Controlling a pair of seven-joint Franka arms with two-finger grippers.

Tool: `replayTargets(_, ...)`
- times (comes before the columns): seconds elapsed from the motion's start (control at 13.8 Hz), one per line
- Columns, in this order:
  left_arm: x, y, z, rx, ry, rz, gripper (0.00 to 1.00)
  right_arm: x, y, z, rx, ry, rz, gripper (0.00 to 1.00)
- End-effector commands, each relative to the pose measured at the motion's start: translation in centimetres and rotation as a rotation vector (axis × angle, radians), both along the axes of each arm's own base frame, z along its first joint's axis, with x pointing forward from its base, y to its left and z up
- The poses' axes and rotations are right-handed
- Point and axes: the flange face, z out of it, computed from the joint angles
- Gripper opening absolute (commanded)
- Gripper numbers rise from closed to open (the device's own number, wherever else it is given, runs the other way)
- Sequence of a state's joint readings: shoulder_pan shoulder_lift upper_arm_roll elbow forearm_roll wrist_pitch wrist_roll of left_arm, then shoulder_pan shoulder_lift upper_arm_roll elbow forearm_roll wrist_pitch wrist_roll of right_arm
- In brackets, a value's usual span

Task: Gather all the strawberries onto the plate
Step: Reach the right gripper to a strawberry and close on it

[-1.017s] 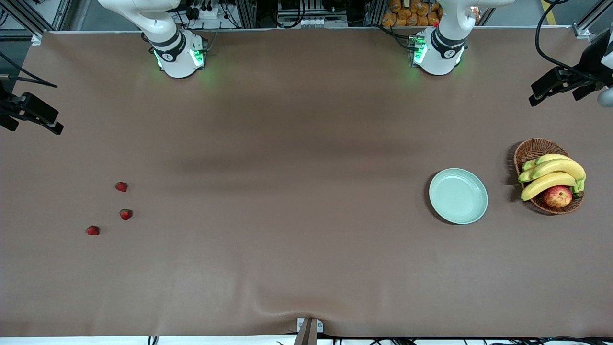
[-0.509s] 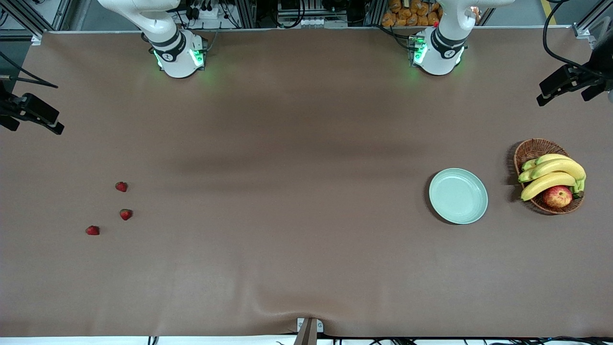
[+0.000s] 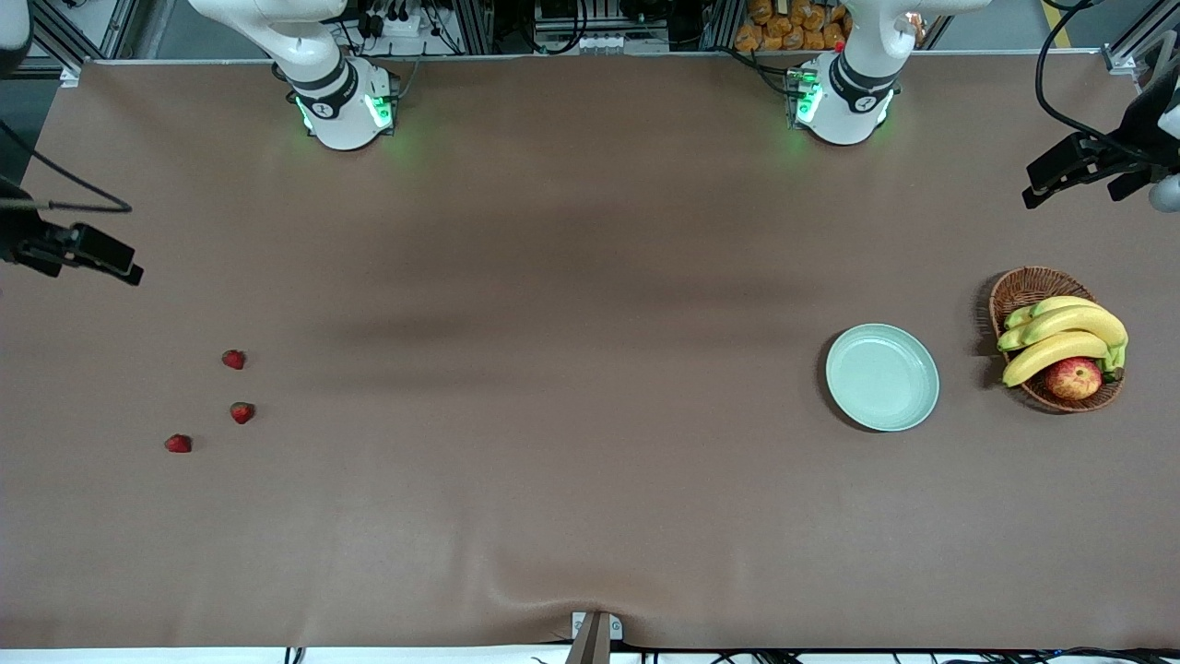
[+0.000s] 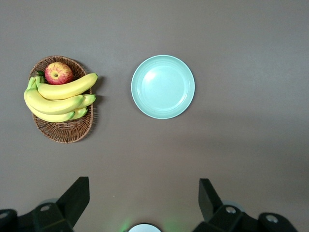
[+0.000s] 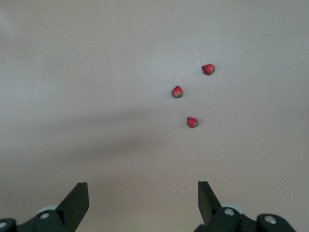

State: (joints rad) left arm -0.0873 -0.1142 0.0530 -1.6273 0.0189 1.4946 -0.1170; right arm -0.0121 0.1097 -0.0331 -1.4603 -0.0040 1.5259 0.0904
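Clearly, nothing of the task is done yet: the three strawberries (image 3: 233, 359) (image 3: 241, 412) (image 3: 178, 444) lie on the bare surface (image 3: 572, 415) toward the right arm's end, and the plate (image 3: 882, 376) lies well apart from them toward the left arm's end, with nothing in it.

We hold both arms high and to the sides, and we judge this is so that each wrist camera can look down at its own part of the surface. The right gripper (image 5: 142, 205) hangs over the edge at the right arm's end, its fingers wide apart and holding nothing, and the strawberries show under it. The left gripper (image 4: 142, 205) hangs over the edge at the left arm's end, also spread apart and holding nothing, and the plate and a wicker basket (image 3: 1028, 288) show under it. We think the right arm is the natural one for picking, because the fruits are at its end.

The strawberries are tiny, red, with dark green caps, and each lies apart from the others in a loose triangle; one is nearest to the front camera. The plate is round, pale mint-green and glossy, with a shallow rim. Just beside it, the basket holds bananas (image 3: 1060, 337) and an apple (image 3: 1073, 377), which we leave alone.
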Motion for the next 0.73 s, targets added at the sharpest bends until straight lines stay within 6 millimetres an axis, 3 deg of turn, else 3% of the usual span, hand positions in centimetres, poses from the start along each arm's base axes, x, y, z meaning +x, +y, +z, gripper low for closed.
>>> replayTargets(0.0,-0.1,-0.3,-0.3,0.013,0.007,-0.007,1.00,0.8,-2.1,-2.1,-0.007,0.045,-0.027,1.00)
replayTargets(0.22,0.8,0.1,-1.9,0.022,0.034,0.005,1.00,1.4,-4.7,-6.6,0.017,0.136,-0.036,1.00)
replayTargets(0.65,0.9,0.2,-2.5,0.026,0.045,0.008,1.00,5.7,-8.3,-17.4,0.022,0.164,-0.052,1.00)
